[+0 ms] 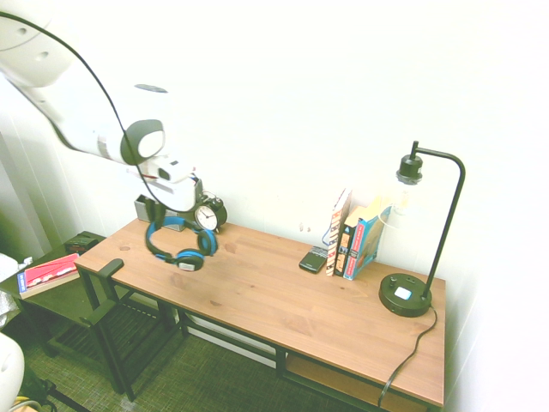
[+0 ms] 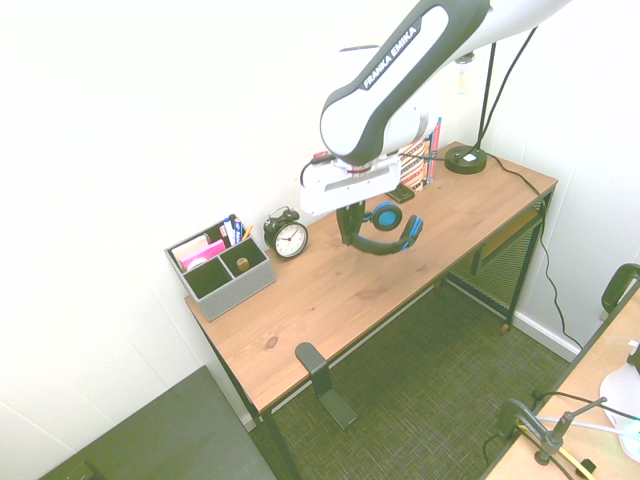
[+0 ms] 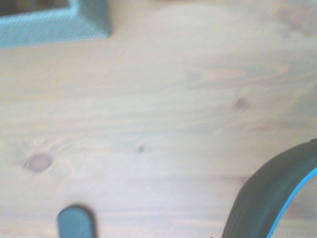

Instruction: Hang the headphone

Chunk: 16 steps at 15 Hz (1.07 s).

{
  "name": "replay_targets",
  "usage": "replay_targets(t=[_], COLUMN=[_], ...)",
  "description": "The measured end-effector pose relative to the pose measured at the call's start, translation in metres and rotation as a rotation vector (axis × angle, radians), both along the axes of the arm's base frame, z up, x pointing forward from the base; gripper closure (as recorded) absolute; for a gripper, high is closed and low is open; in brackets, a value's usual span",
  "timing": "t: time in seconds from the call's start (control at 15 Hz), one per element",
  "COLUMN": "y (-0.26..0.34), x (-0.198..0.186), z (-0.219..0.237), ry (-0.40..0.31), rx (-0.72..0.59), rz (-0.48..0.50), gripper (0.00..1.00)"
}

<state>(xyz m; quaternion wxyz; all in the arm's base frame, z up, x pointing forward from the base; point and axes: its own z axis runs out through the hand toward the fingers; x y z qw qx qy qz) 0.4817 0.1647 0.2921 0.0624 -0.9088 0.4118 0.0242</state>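
We saw the pincer (image 2: 349, 236) shut on the headphone (image 2: 374, 247), its fingers together on the curved headband. The headphone was directly at the pincer's tips, held up above the wooden desk (image 2: 330, 310), with both ear cups reaching away from the grip toward the end with the lamp (image 2: 466, 160).

Near the held headphone, we saw the round alarm clock (image 2: 290, 238) standing on the desktop, just beside the grey organizer (image 2: 236, 294) with its pens. The black hanger (image 2: 318, 372) was fixed at the desk's edge, apart from the headphone. Farther along, we saw the upright books (image 1: 364, 245) and a small dark device (image 1: 313, 259) beside them. In our wrist view, part of the black band with its blue edge showed over the wood grain.
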Motion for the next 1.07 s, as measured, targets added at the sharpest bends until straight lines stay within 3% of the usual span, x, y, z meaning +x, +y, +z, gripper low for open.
replay_targets(t=[0.2,0.6,0.87,1.07], y=[0.081,0.181,0.205,0.195], x=[-0.040,-0.113,-0.147,-0.135], z=[-0.026,-0.111,-0.151,-0.191], ry=[0.018,0.076,0.120,0.114], rx=[-0.035,-0.102,-0.128,-0.149], rz=[0.083,0.189,0.224,0.207], gripper=[1.00,1.00,1.00,1.00])
